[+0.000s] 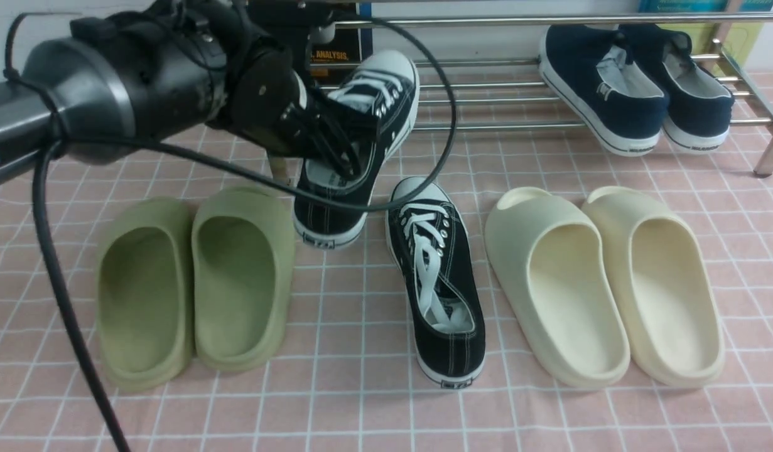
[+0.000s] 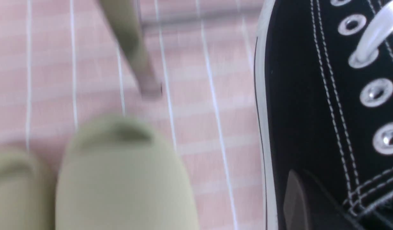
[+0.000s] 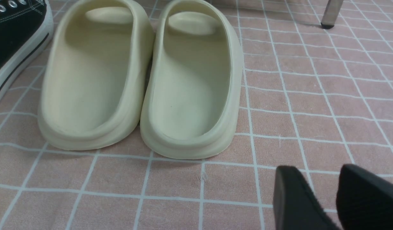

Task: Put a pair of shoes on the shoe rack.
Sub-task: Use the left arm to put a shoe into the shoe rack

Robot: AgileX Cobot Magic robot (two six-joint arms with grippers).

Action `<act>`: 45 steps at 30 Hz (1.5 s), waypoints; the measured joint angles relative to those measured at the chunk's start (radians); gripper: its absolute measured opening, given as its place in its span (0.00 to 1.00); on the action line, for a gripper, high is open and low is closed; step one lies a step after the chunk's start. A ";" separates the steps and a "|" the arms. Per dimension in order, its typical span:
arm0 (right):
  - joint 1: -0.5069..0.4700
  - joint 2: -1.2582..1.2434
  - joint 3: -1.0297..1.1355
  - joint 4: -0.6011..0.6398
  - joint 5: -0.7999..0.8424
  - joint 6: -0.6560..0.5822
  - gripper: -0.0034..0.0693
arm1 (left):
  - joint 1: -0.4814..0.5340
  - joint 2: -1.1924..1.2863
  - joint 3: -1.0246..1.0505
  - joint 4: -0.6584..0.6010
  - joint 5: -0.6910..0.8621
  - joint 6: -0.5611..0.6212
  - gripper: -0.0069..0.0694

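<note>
My left gripper (image 1: 336,150) clamps one black sneaker (image 1: 373,94) toe-up, ready for the shoe rack (image 1: 486,85); right gripper (image 3: 324,179) sits apart, empty.

Black left arm (image 1: 110,81) gripping, black right gripper (image 3: 317,171) parted.
The left arm reaches forward, its left gripper (image 1: 339,150) clamped on a black canvas lace-up sneaker (image 1: 367,107); the right gripper hangs low, fingers apart.

Illumination: bright, even, diffuse. Shadows soft and short beneath the cream slides (image 3: 87,80). Left wrist view: green slides (image 2: 126,179) and rack leg (image 2: 132,48) blurred, black sneaker (image 2: 298,95) sharp.
</note>
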 joint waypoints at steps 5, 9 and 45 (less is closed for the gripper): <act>0.000 0.000 0.000 0.000 0.000 0.000 0.36 | 0.000 0.164 -0.201 0.046 0.032 -0.013 0.11; 0.000 0.000 0.000 0.000 0.000 0.000 0.36 | 0.000 0.293 -0.362 0.050 0.084 -0.015 0.11; 0.000 0.000 0.000 0.000 0.000 0.000 0.37 | 0.072 0.517 -0.774 -0.052 0.236 0.054 0.54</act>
